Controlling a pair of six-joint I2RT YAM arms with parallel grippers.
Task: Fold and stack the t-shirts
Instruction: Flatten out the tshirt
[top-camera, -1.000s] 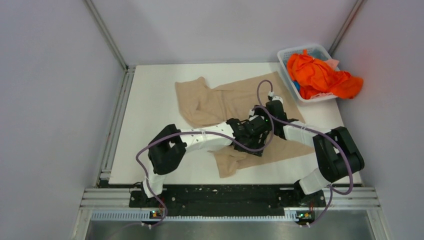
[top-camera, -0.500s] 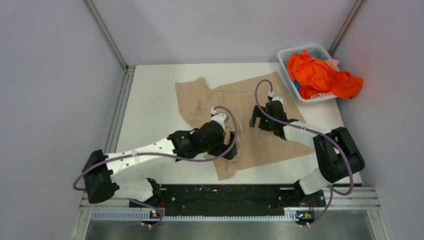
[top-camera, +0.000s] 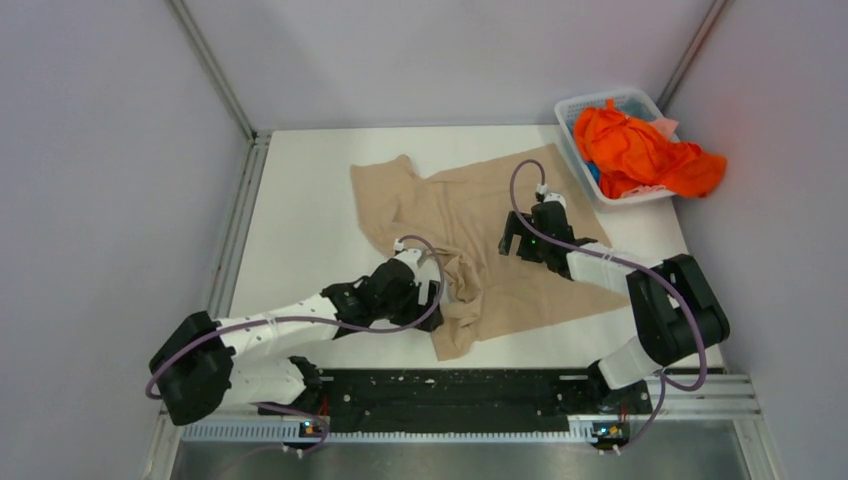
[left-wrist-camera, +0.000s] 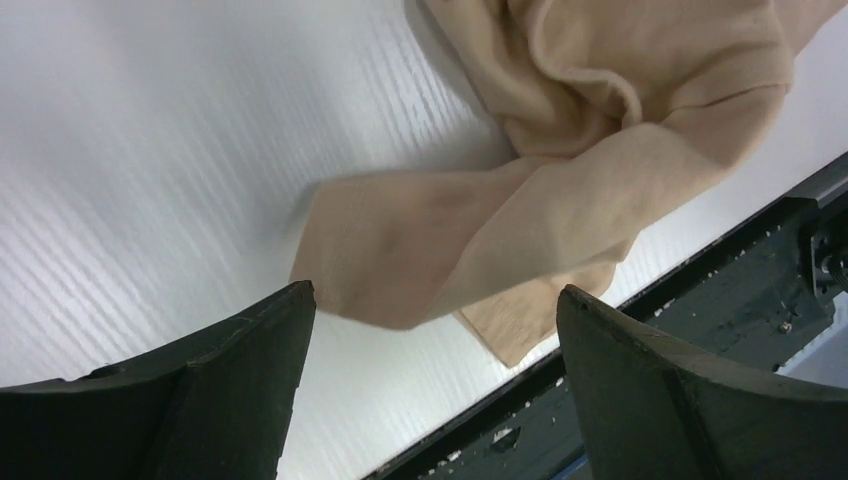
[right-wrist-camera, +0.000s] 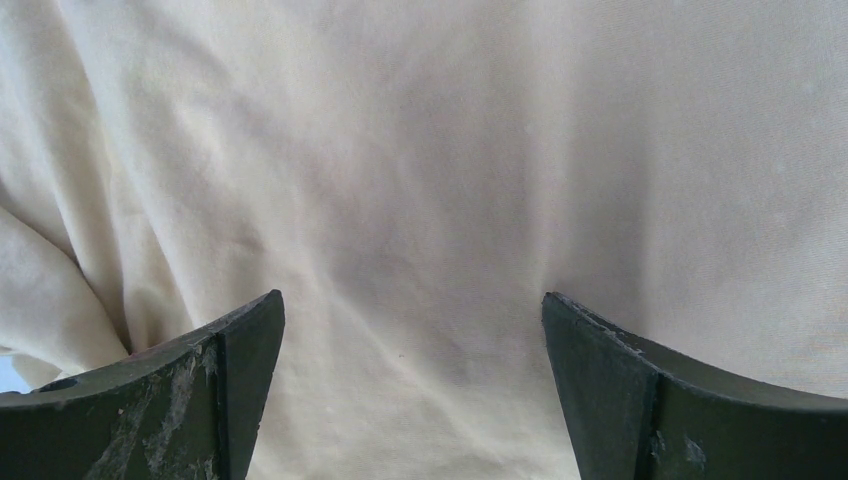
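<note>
A beige t-shirt lies spread and rumpled on the white table, with its near corner bunched. My left gripper is open and empty just above the table at the shirt's near-left edge. In the left wrist view a folded flap of the shirt lies just ahead of its open fingertips. My right gripper is open over the shirt's right half. In the right wrist view only flat cloth shows between the fingers. Orange t-shirts fill a basket.
The white basket stands at the table's far right corner, with orange cloth hanging over its right rim. A black rail runs along the near edge, also showing in the left wrist view. Grey walls enclose the table.
My left arm has swung back to the left, away from the right gripper, and the shirt's near fold has bunched up by it. The right gripper has barely moved.
</note>
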